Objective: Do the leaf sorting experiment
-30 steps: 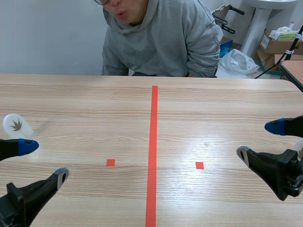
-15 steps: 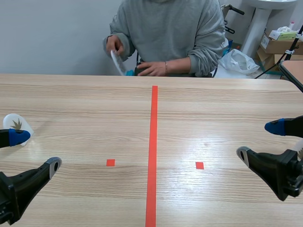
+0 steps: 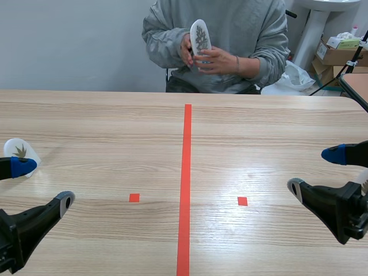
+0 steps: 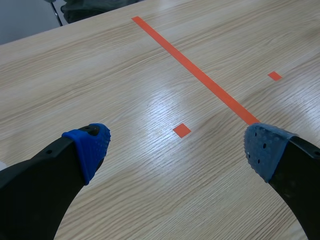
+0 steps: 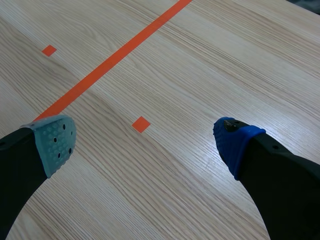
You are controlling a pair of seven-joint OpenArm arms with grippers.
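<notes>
A white oval card with a brown leaf on it (image 3: 18, 150) lies at the table's left edge, just behind my left gripper (image 3: 43, 184), which stands open over bare wood. In the left wrist view that gripper (image 4: 177, 145) holds nothing. A person across the table holds up a second white leaf card (image 3: 200, 37) in both hands. My right gripper (image 3: 315, 171) is open low at the right side of the table; in the right wrist view it (image 5: 145, 142) has nothing between its fingers.
The wooden table (image 3: 115, 132) carries an orange-red tape line down its middle and a small square mark on each side. Boxes, a plastic bag and a white pedestal stand behind the table's far right corner.
The person sat back up and raised a leaf card in front of the chest. My left gripper drew back to the left a second ago, then kept still. The right arm has not moved.
</notes>
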